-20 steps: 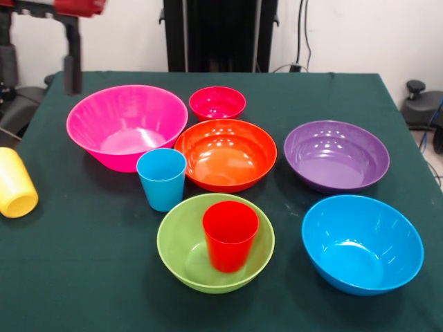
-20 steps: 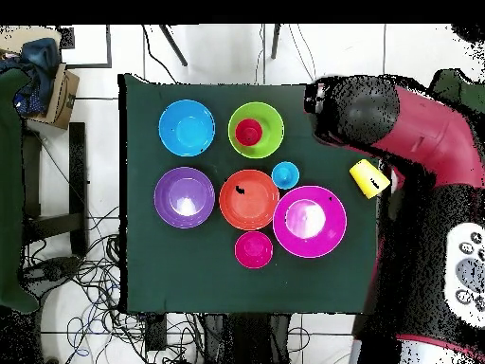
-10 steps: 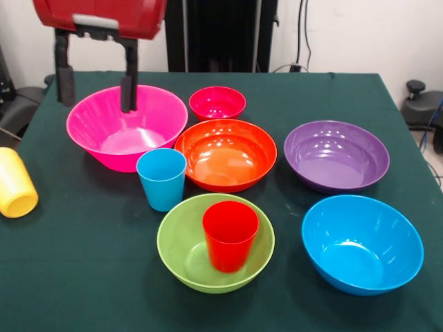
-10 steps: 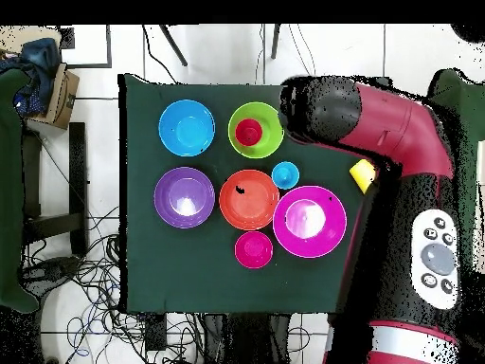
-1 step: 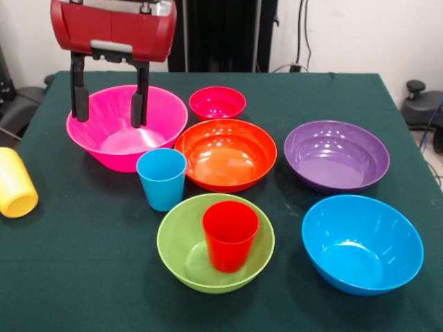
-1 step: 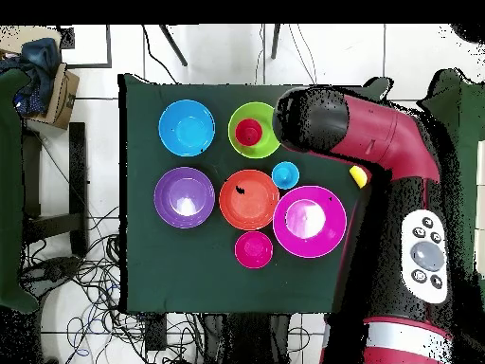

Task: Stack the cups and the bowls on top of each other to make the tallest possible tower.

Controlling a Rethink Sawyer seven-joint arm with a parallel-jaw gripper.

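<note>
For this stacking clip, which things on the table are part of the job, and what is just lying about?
Job:
- red plastic cup standing in lime green bowl
- light blue cup
- yellow cup, on its side
- hot pink bowl
- small pink-red bowl
- orange bowl
- purple bowl
- blue bowl

Lying about:
- floor cables
- cardboard box

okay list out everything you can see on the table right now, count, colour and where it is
Large bowl: one, hot pink, back left in the front view.
Small bowl: one, pink-red, behind the orange bowl.
Orange bowl: one, centre.
Purple bowl: one, right.
Blue bowl: one, front right.
Green bowl: one, lime, front centre.
Red cup: one, upright inside the green bowl.
Blue cup: one, light blue, upright before the pink bowl.
Yellow cup: one, on its side, left edge.
Tablecloth: dark green.
Pincer: open, high above the table, beside the green bowl.
</note>
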